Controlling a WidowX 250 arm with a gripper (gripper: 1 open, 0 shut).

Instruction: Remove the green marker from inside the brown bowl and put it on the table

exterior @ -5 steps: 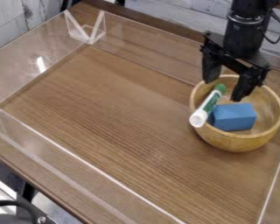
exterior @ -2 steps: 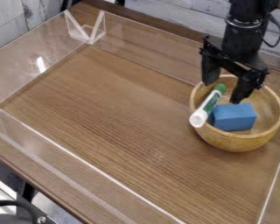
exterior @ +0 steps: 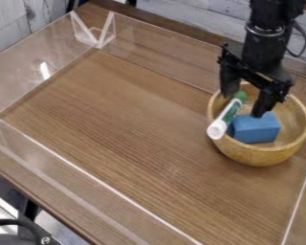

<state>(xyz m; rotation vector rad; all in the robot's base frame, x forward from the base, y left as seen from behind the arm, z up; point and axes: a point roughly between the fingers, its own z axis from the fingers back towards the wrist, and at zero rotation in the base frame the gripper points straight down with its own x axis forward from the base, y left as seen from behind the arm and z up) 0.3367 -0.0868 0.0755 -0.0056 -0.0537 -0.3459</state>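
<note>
The brown bowl [exterior: 286,145] sits on the table [exterior: 130,115] at the right. Inside it the green marker [exterior: 226,117] lies slanted, its white barrel resting on the left rim and its green cap end up under my gripper. A blue block [exterior: 255,127] lies in the bowl beside the marker. My gripper [exterior: 252,95] hangs straight down over the bowl's far left part, open, one finger on each side of the marker's green end. It does not pinch the marker.
Low clear acrylic walls [exterior: 22,144] edge the tabletop on the left and front. A clear triangular stand [exterior: 95,31] sits at the far left corner. Bare wood spreads left of the bowl.
</note>
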